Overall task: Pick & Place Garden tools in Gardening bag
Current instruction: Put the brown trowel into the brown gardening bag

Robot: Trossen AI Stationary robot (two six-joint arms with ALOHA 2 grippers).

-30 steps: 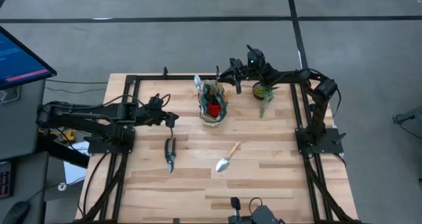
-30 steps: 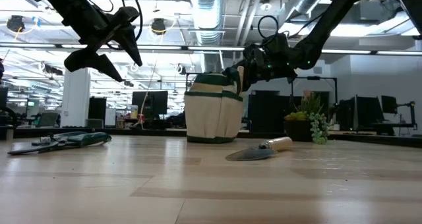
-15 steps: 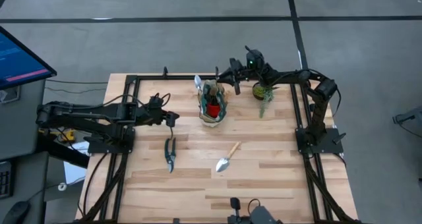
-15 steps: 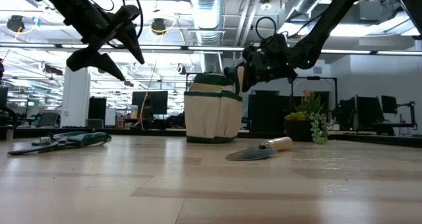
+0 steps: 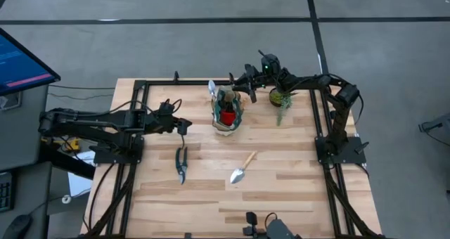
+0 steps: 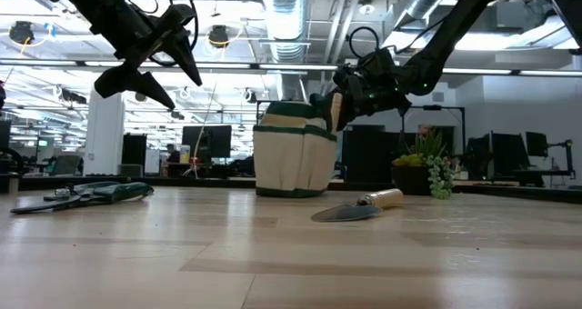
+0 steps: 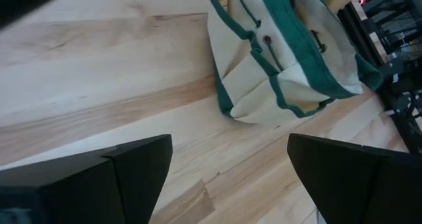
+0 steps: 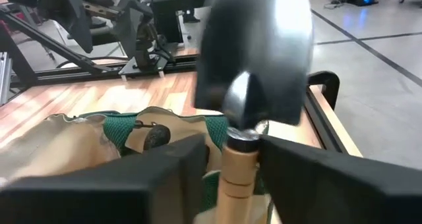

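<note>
The green-and-cream gardening bag (image 5: 227, 111) stands upright at the table's far middle, and a red piece (image 5: 228, 117) shows inside it. My right gripper (image 5: 244, 79) hovers at the bag's far right rim, opening around a wooden-handled trowel (image 8: 254, 59). My left gripper (image 5: 181, 126) is open and empty above the table, left of the bag (image 7: 283, 59). The dark-handled shears (image 5: 181, 164) and a second trowel (image 5: 243, 167) lie flat on the table nearer the front. My right gripper has the trowel's wooden handle (image 8: 239, 174) loosely between its two fingers, just behind the metal neck. The fingers come from the table's right, slanting down. The blade (image 8: 257, 46) stands out beyond the fingertips. The trowel's lower end reaches down into the bag's mouth (image 8: 158, 122).
A small potted green plant (image 5: 281, 102) stands right of the bag, under my right arm. A silver tool head (image 5: 211, 88) sticks out at the bag's far left. A black frame (image 5: 140, 91) runs along the table's edges. Bare wood lies in front of the shears and trowel.
My right gripper has shifted a little over the bag's far right rim, letting go of the trowel.
</note>
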